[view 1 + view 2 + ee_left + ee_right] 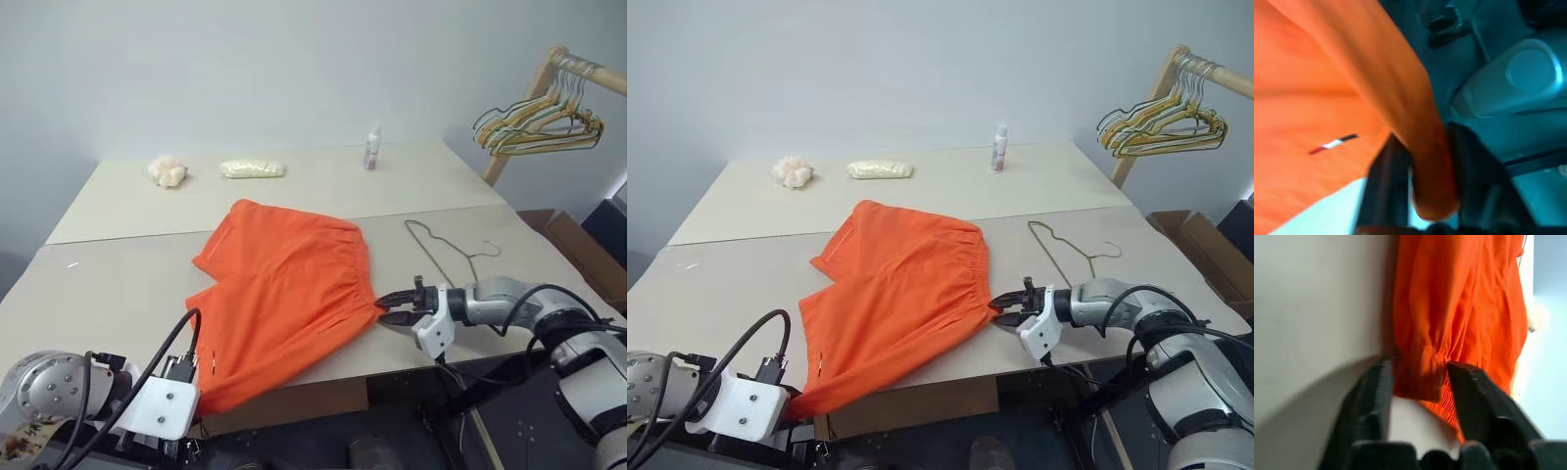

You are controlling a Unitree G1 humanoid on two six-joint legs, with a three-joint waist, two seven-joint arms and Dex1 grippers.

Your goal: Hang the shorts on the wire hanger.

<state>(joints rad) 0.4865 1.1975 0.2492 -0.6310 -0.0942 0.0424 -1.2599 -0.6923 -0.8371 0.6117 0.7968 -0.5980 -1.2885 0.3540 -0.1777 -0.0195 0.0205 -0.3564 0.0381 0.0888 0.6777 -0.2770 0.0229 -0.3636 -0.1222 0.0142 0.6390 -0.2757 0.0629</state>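
Orange shorts (284, 304) lie flat, a corner between each of my half-open grippers, left (1420, 196) and right (1418, 382); wire hanger (446, 250) sits bare just beyond my right; hanging's not started.

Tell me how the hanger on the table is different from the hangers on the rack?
The wire hanger lies flat and alone on the table; the rack hangers dangle bunched together from the rack. The wire hanger is dark; the rack hangers are yellow, green and grey. All are thin, with hooks.
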